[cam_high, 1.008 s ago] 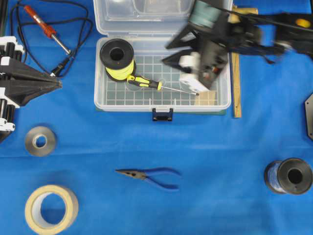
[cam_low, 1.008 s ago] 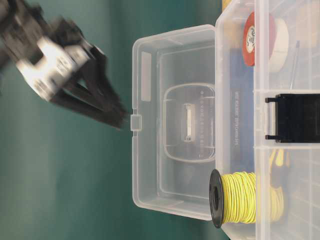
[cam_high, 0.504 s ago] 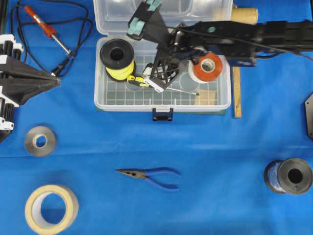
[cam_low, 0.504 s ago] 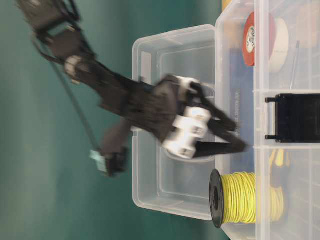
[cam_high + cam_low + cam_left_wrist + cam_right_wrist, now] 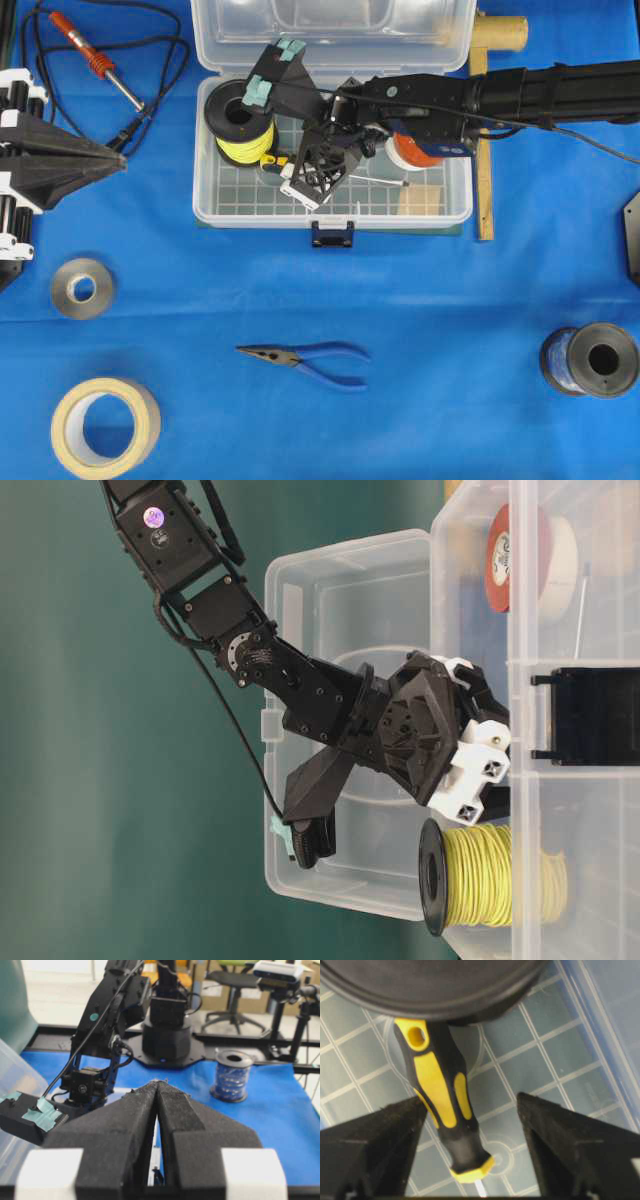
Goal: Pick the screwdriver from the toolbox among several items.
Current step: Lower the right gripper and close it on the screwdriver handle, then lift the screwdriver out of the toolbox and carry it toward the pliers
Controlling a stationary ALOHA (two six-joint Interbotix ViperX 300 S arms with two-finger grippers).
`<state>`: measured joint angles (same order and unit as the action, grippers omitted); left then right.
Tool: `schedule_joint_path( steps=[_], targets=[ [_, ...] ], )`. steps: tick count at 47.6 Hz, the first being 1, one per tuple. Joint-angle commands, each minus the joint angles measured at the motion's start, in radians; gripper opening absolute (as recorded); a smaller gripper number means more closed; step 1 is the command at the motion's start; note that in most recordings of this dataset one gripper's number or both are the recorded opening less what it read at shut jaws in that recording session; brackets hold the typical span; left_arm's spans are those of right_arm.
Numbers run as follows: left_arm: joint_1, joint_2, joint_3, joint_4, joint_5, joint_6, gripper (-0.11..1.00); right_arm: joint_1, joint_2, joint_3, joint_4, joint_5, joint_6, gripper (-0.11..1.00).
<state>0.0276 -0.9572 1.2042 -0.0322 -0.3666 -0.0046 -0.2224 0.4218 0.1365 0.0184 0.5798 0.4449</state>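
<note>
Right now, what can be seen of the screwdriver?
The screwdriver has a black handle with yellow inlays, a hanging hole at its butt and a thin silver shaft. It lies flat on the toolbox gridded floor, butt end beside the black spool. The right gripper is open, fingers either side of the handle, not touching.

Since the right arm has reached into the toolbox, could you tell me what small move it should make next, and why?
Probably lower a touch and close. The right hand is open, its fingers on either side of the screwdriver handle, which lies on the toolbox floor beside the wire spool. Nothing is gripped yet.
</note>
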Motion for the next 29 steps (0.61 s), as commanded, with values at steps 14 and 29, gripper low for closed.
schedule_joint_path(
  steps=[14, 29],
  targets=[
    [0.005, 0.006, -0.012, -0.002, -0.005, -0.002, 0.0, 0.021, -0.061, -0.012, 0.0, 0.049, -0.009, 0.31],
    [0.005, 0.005, -0.011, -0.002, -0.003, -0.011, 0.0, 0.021, -0.293, -0.012, -0.014, 0.199, -0.002, 0.27]
  ],
)
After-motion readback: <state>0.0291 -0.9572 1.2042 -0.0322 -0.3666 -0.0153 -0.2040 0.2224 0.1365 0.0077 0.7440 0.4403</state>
